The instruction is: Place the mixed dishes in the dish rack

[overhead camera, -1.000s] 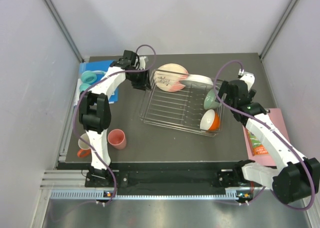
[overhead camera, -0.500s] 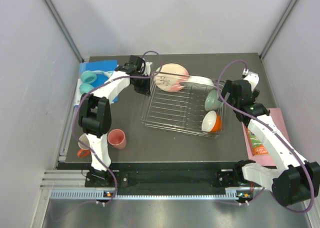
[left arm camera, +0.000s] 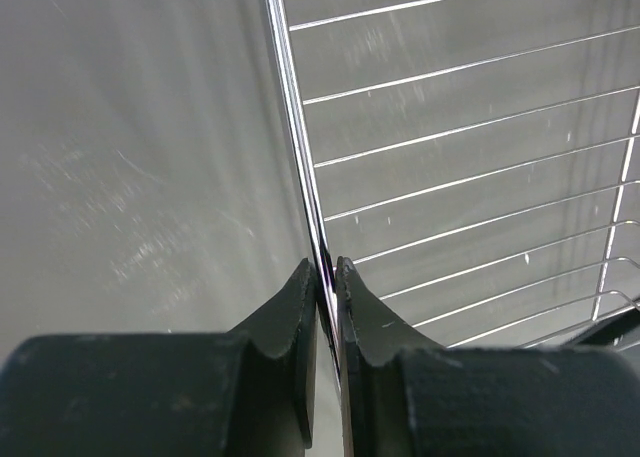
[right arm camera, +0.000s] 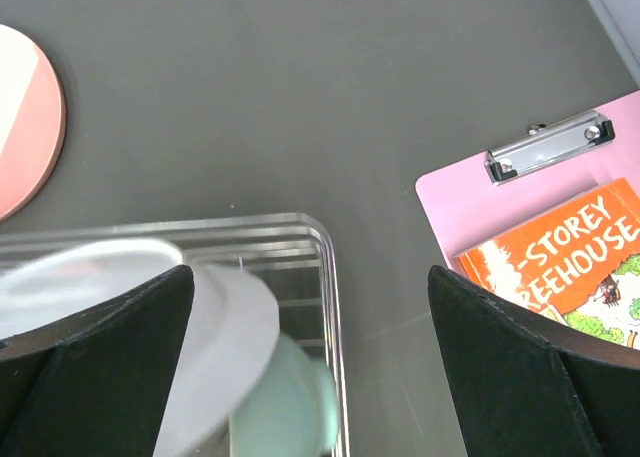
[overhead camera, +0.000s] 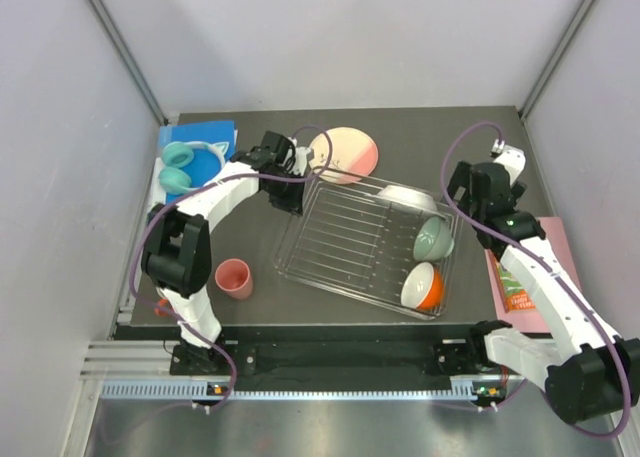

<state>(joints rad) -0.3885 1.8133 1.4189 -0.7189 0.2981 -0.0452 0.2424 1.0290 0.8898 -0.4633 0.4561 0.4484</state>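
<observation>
Far left on the desk [overhead camera: 430, 132]: two teal rings [overhead camera: 177, 166] on a flat blue board [overhead camera: 205, 135] by the back corner. Nearer the front edge, a sliver of the orange mug [overhead camera: 160, 305], mostly hidden behind the left arm. Just beside it, the pink cup [overhead camera: 233, 278], upright, mouth up, apart from the rack.

Next, the left tool [overhead camera: 290, 195] at the left rim of the dish rack [overhead camera: 350, 239]. In the left wrist view, tool [left arm camera: 327, 267] pinched narrow on the rim wire of the rack [left arm camera: 450, 167], one black finger [left arm camera: 300, 307] on each side of the wire. Rack skewed on the desk, not square to its edges.

Behind the rack's far corner, the pink-and-cream plate [overhead camera: 345, 154], flat on the desk, outside the rack. Inside the rack, along its right end: white plate [overhead camera: 410, 197] at the back, mint-green bowl [overhead camera: 434, 239] in the middle, orange bowl [overhead camera: 422, 286] at the front showing its white inside, both bowls tipped on their sides.

Further right, the right tool [overhead camera: 472, 199] above the rack's far right corner. In the right wrist view, tool [right arm camera: 308, 273] spread wide, gripping nothing; below it the blurred white plate [right arm camera: 150, 277] and mint-green bowl [right arm camera: 285, 407].

Far right, a pink clipboard [overhead camera: 530, 277] with a metal clip [right arm camera: 550, 147], carrying an orange book [right arm camera: 570, 257]. Readable on the cover: "-STOREY" over "REEHOUSE", cut off at the edge.
</observation>
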